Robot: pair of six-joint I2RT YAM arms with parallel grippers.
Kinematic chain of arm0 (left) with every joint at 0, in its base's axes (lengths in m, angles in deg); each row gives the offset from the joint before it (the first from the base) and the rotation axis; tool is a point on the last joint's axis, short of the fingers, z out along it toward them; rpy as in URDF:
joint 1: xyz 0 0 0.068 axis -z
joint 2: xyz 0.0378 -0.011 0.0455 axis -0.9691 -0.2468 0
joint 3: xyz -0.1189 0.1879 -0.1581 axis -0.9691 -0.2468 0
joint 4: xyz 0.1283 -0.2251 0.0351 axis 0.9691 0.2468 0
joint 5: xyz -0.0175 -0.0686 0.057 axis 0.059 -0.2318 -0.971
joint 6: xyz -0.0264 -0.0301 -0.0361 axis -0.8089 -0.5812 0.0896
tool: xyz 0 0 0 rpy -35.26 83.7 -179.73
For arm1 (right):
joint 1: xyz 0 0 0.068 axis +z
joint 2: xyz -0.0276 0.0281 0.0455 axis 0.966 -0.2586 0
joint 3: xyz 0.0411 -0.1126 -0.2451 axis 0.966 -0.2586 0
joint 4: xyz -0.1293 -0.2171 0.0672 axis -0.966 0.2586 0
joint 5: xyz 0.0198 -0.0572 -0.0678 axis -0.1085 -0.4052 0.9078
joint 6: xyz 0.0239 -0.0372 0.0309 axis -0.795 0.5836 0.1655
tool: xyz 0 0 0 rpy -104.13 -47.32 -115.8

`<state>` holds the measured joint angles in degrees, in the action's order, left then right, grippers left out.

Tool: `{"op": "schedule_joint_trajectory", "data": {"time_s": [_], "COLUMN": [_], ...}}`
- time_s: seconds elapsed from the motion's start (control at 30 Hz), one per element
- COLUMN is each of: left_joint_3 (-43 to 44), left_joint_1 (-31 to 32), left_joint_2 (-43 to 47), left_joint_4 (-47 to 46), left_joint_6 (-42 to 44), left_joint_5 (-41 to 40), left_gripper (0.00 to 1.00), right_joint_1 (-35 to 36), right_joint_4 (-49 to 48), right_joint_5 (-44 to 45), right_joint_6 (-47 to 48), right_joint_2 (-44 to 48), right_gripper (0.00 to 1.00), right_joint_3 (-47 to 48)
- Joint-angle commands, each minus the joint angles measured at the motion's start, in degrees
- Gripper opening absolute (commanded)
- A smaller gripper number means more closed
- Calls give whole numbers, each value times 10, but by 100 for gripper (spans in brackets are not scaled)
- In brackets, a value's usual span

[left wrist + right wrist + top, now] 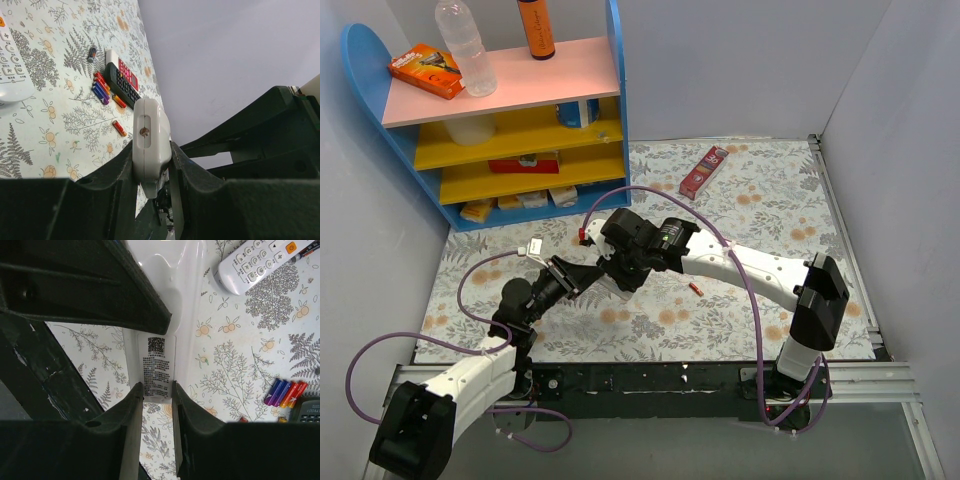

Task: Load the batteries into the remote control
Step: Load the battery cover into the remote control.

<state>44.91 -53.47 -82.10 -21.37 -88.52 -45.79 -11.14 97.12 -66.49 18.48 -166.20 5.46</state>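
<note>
Both grippers hold the white remote control (607, 287) above the mat near the table's middle. My left gripper (152, 150) is shut on one narrow end of it (149, 132), where a small screw shows. My right gripper (157, 390) is shut on the other end, its fingers either side of a strip with a printed label (157, 367) on the remote's back. Its button side is hidden. Several red and blue batteries (101, 87) lie side by side on the mat, also seen in the right wrist view (286, 392). One red battery (697, 288) lies apart.
A second white remote with an orange button (255, 265) lies flat on the mat. A black remote (119, 85) and a red-and-white remote (126, 74) lie by the batteries. A dark cell (91, 52) lies alone. A blue shelf unit (510, 120) stands back left, a red box (704, 170) back centre.
</note>
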Motion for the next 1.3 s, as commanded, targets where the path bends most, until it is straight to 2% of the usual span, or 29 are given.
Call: {"op": "schedule_joint_trajectory", "data": {"time_s": [0.0, 0.13, 0.33, 0.7, 0.93, 1.27], "left_joint_3": [-25, -25, -30, -35, -40, -40], "left_joint_1": [13, 13, 13, 12, 13, 13], "left_joint_2": [8, 7, 1, 1, 8, 43], "left_joint_4": [-46, -34, -10, 5, -39, -93], "left_joint_6": [-32, -41, -54, -64, -67, -65], "left_joint_5": [40, 33, 12, -5, 4, 20], "left_gripper": [0, 0, 0, 0, 0, 0], "right_joint_1": [3, 3, 3, 2, -23, -103], "right_joint_4": [-70, -73, -71, -78, -176, -383], "right_joint_5": [10, 6, 2, -6, -57, -167], "right_joint_6": [-1, 1, 1, -2, -42, -151], "right_joint_2": [-3, 1, 9, 57, 149, 288], "right_gripper": [12, 26, 42, 55, 63, 66], "right_joint_3": [4, 1, 4, -4, -109, -318]}}
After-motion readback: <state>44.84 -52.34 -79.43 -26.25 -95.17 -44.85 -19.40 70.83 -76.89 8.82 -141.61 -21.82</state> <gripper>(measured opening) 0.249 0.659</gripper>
